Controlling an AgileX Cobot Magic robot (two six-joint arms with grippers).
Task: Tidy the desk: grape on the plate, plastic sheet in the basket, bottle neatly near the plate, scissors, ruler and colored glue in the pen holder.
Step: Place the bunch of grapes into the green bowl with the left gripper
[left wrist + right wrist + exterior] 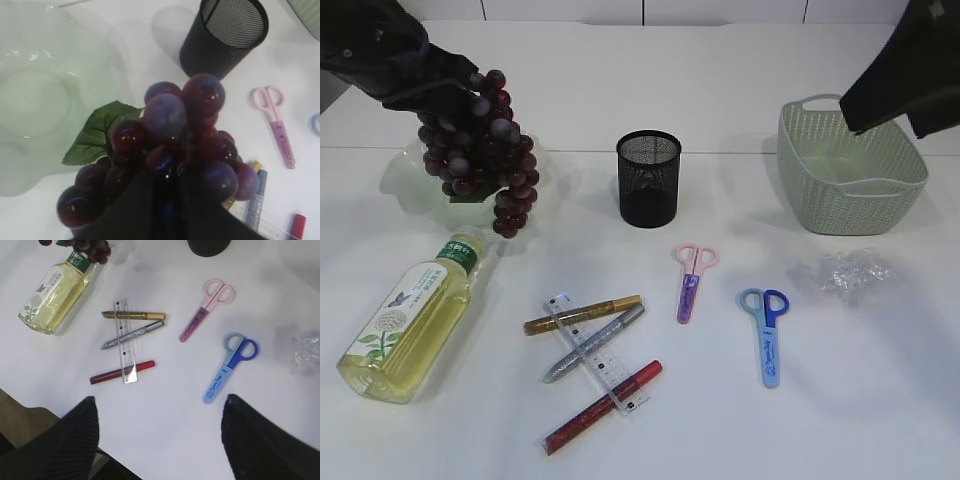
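We see a white worktop [740, 420] from the front. On the left, the left tool [162, 200] is closed on a bunch of dark red grapes [485, 150], holding it in the air just above a pale green plate [405, 180] — a green leaf hangs from the bunch.

Below the plate a bottle [410, 315] of yellow liquid with a green cap lies on its side. Near the middle stands a black mesh pen holder [648, 178]. In front of it a clear ruler [595, 352] lies across three glue pens: gold [582, 314], silver [592, 344] and red [602, 407]. To the right lie pink scissors [692, 280] and, further right, blue scissors [766, 332].

A crumpled clear plastic sheet [842, 272] sits on the worktop just in front of a pale green woven basket [850, 165] at the right rear.

The right tool [157, 440] hangs high over the front of the worktop — its two dark fingers [75, 440] stand wide apart and hold nothing.
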